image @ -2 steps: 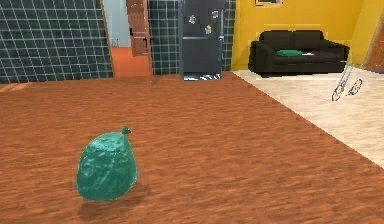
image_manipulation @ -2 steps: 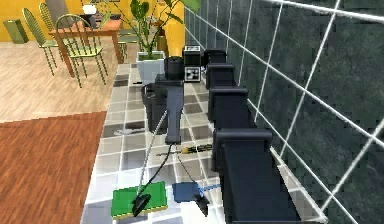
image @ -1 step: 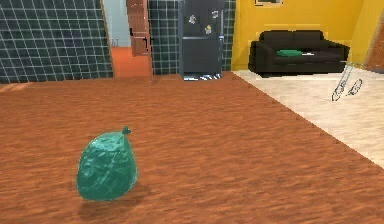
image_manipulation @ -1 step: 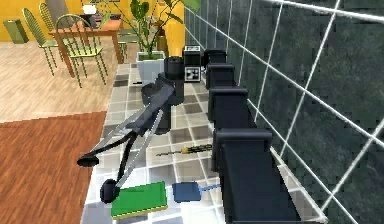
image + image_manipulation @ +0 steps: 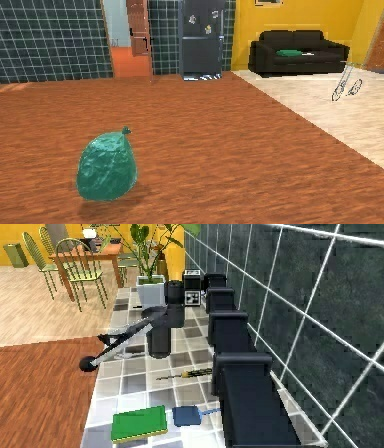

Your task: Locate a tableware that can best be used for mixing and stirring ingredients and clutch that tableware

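A thin, dark and yellowish utensil-like thing (image 5: 186,374) lies flat on the tiled countertop (image 5: 130,389), just left of the arm's dark bar (image 5: 238,389). It is too small to name. My gripper (image 5: 98,352) reaches from its dark body (image 5: 163,324) toward the arm side view's left. Its thin fingers (image 5: 120,342) end over the counter's edge, with only bare tiles and brown floor behind them, so it holds nothing. The utensil-like thing is lower in the picture and to the right of the fingers, apart from them.
A green book (image 5: 138,424) and a small blue thing (image 5: 185,414) lie on the counter. A potted plant (image 5: 150,269) stands at its far end, with a dining table and chairs (image 5: 80,259) beyond. In the forward view are a green bag (image 5: 108,168), a fridge (image 5: 205,38) and a black sofa (image 5: 298,52).
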Controlling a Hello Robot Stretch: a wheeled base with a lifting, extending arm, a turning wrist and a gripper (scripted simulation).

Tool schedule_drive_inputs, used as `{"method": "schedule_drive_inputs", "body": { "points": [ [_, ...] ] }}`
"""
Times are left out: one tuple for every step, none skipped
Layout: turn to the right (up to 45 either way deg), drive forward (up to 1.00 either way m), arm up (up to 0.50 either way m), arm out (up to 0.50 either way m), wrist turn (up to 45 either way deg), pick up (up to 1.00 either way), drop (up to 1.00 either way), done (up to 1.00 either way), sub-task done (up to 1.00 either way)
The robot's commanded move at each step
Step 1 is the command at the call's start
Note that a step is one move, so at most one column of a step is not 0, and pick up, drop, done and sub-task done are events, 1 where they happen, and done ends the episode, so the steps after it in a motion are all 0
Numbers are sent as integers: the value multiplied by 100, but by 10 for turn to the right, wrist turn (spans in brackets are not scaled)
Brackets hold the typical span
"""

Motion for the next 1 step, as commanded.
{"method": "schedule_drive_inputs", "body": {
  "points": [
    [0, 0, 0, 0, 450, 0, 0, 0, 0]
  ]
}}
